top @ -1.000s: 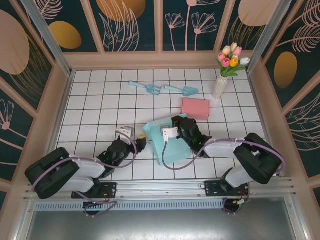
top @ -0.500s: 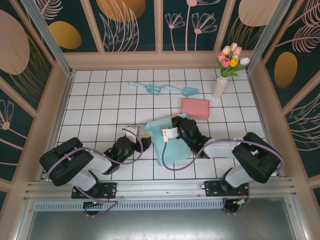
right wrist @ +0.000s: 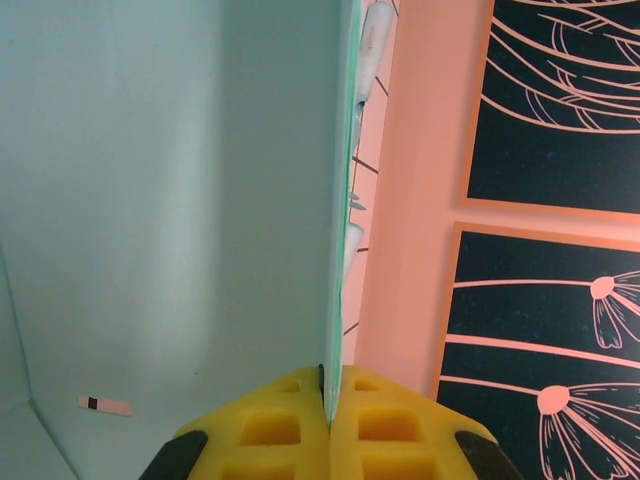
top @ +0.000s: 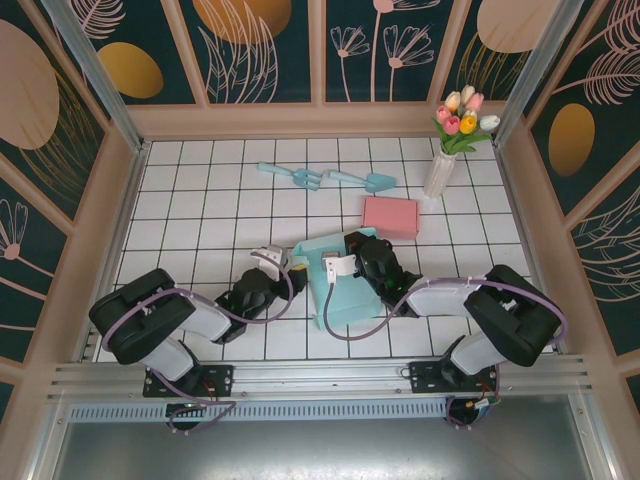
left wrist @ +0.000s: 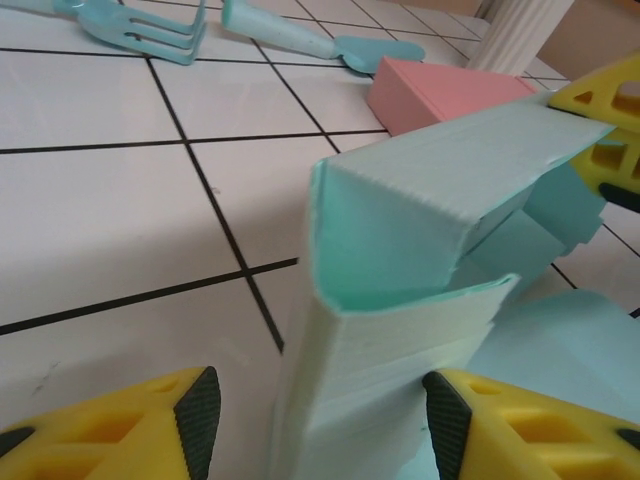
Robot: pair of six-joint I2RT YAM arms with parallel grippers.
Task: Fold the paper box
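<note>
Paper box [top: 350,295], teal and half folded, is lying on the white tiled table [top: 200,200] just in front of both arms, near of a pink box [top: 390,216]. The left gripper [top: 292,277] is standing open at its left corner; the left wrist view is showing the yellow fingers [left wrist: 150,430] straddling that upright corner, a gap on the left side. The right gripper [top: 345,258] is reaching in from the right; its wrist view is showing the closed fingers [right wrist: 270,430] pinching one thin wall edge-on. The overhead view is also showing a garden fork [top: 297,177], a trowel [top: 365,181] and a vase of tulips [top: 440,170] at the far side.
</note>
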